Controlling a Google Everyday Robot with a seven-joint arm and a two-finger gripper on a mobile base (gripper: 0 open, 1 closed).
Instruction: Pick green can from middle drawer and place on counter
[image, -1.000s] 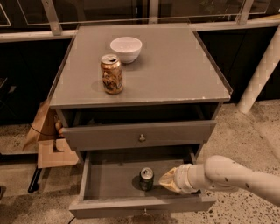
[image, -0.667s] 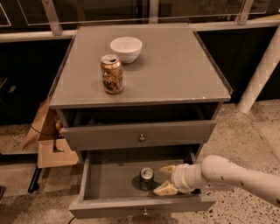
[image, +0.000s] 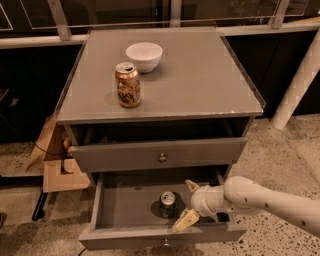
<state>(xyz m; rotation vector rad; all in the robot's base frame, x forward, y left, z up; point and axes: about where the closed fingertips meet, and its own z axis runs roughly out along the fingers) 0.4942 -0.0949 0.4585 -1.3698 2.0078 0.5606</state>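
Both fingers of the gripper (image: 187, 203) stand spread beside the green can (image: 167, 203) in the middle drawer (image: 125, 210). It should straddle the can squarely before closing.

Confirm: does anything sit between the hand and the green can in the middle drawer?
Nothing visible does. The hand is inside the open middle drawer, just right of the green can. Its fingers are open toward the can, and nothing lies in the gap between them.

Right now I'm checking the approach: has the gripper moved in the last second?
Yes: the gripper has edged left toward the green can in the drawer, fingers now spread.
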